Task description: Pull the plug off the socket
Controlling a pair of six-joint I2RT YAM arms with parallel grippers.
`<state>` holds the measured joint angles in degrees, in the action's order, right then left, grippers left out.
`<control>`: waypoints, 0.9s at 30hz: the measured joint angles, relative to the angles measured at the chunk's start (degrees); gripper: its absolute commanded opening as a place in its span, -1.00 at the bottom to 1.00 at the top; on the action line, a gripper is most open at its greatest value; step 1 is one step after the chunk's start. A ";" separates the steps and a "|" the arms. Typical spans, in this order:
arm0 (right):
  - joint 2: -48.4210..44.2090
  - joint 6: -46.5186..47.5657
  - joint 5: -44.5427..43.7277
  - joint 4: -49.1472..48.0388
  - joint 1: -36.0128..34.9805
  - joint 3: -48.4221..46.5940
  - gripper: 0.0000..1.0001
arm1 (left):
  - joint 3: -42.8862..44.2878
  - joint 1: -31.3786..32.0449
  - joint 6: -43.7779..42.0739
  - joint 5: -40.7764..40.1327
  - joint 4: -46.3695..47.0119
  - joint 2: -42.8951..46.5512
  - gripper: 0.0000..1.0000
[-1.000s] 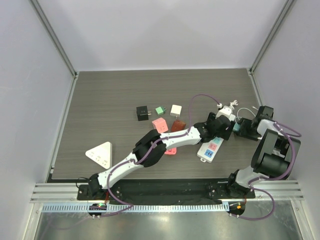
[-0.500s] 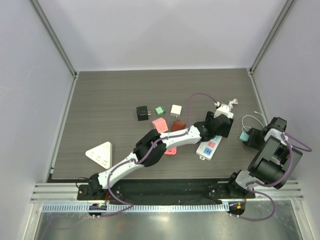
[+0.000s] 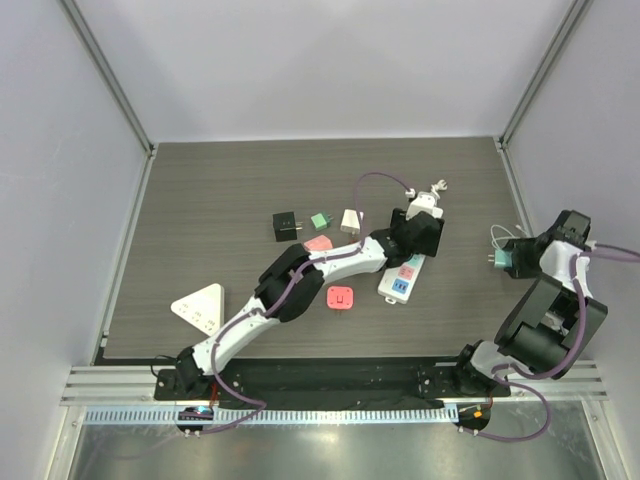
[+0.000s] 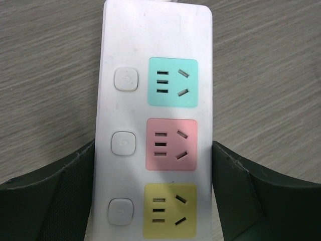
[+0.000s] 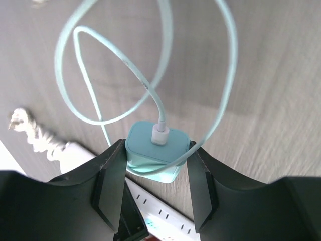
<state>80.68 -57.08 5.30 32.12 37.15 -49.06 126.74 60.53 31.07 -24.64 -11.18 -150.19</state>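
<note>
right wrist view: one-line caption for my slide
Right gripper clamps the mint plug, cable looped, clear of the power strip.

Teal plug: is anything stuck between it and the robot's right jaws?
No, nothing visible. The right gripper has its jaws pressed on both sides of the teal plug, with only its own pale cable looping above. The plug is off the power strip, whose three sockets are empty.

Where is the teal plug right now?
In the top view, the teal plug sits in the right gripper at the table's right edge, well apart from the power strip to its left.
</note>
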 measured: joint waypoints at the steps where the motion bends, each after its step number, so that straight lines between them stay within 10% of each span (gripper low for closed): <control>1: 0.07 2.23 0.26 -0.07 -0.24 -1.11 -0.98 | -2.12 -0.09 -0.07 0.81 1.20 1.18 0.58; 8: 0.07 15.52 2.19 -0.87 -5.79 -6.16 -0.98 | -9.55 -0.26 -1.33 7.41 5.62 5.53 0.99; 27: -2.73 25.70 0.94 -0.50 -22.91 -21.73 -0.97 | -50.86 -6.12 -7.04 11.32 27.26 47.54 0.99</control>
<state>77.95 -31.38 6.24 31.62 14.24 -70.78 75.88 54.41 24.03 -13.32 16.08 -102.65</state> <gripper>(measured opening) 0.525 0.996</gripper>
